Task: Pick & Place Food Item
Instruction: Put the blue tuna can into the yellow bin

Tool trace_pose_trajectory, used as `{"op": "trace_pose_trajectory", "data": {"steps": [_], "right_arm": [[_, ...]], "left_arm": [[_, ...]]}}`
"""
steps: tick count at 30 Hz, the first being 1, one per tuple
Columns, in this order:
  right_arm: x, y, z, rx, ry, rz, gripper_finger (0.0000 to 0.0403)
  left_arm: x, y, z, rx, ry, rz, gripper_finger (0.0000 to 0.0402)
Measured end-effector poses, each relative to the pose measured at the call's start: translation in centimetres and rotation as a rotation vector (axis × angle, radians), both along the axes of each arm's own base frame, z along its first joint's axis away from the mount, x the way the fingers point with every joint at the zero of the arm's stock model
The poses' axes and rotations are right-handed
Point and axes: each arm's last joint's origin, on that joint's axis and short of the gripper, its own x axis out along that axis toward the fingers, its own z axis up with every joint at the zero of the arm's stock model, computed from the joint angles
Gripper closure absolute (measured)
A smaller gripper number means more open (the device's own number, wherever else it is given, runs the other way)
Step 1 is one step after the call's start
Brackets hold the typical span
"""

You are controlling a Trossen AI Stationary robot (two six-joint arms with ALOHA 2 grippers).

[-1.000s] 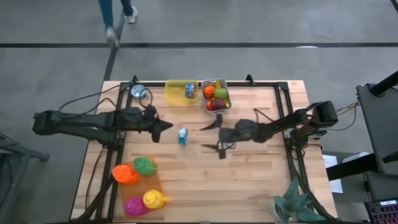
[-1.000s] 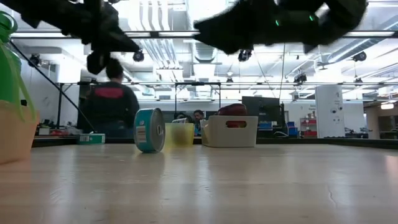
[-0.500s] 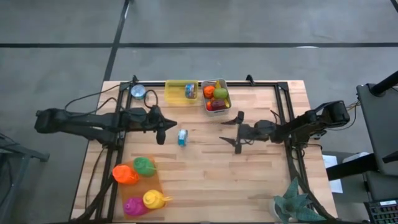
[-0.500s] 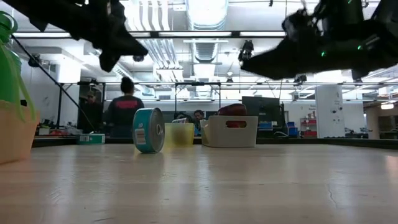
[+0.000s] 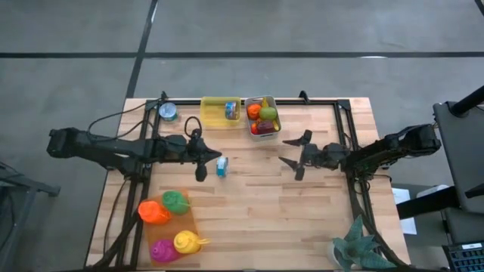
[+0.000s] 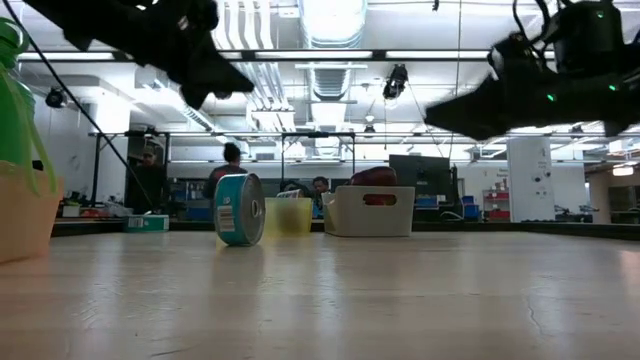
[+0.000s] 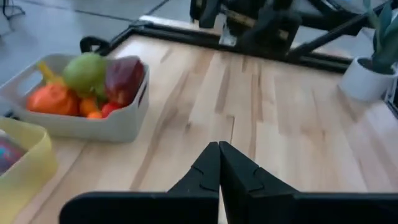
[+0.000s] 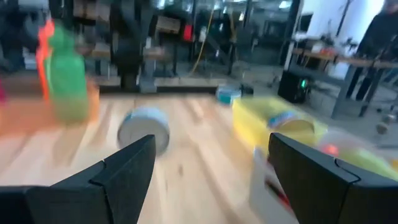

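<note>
Right gripper (image 5: 293,155) has pulled back from the blue can (image 5: 221,165), jaws wide, empty — can lies on its side mid-table. Left gripper (image 5: 201,161), closed, moves in beside it — likely handover of the pick.

On the tabletop (image 5: 302,219): two bins along the far edge, one yellow bin (image 5: 214,113) and one white bin (image 5: 263,115) of fruit. Three cans: one (image 5: 221,166) mid-table, one (image 5: 231,110) in the yellow bin, one (image 5: 167,112) at the far left corner. Four colored bottles (image 5: 170,224) near the left corner. One potted plant (image 5: 355,245).
</note>
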Motion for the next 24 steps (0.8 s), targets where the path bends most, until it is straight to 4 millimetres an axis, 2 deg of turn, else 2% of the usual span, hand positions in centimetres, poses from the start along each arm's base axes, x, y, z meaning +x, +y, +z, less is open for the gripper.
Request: {"op": "trace_pose_trajectory", "data": {"steps": [7,21,24], "right_arm": [[-0.2,0.0,0.2,0.000,-0.012,0.001,0.0097],[1.1,0.0,1.1,0.000,-0.013,-0.003,0.0097],[1.4,0.0,1.2,-0.002,-0.002,-0.003,0.0097]], "left_arm": [[0.0,0.0,0.3,0.000,-0.024,-0.001,0.0399],[-0.1,0.0,0.6,-0.027,-0.062,0.010,0.0399],[0.0,0.0,0.6,-0.081,-0.071,0.030,0.0399]]}}
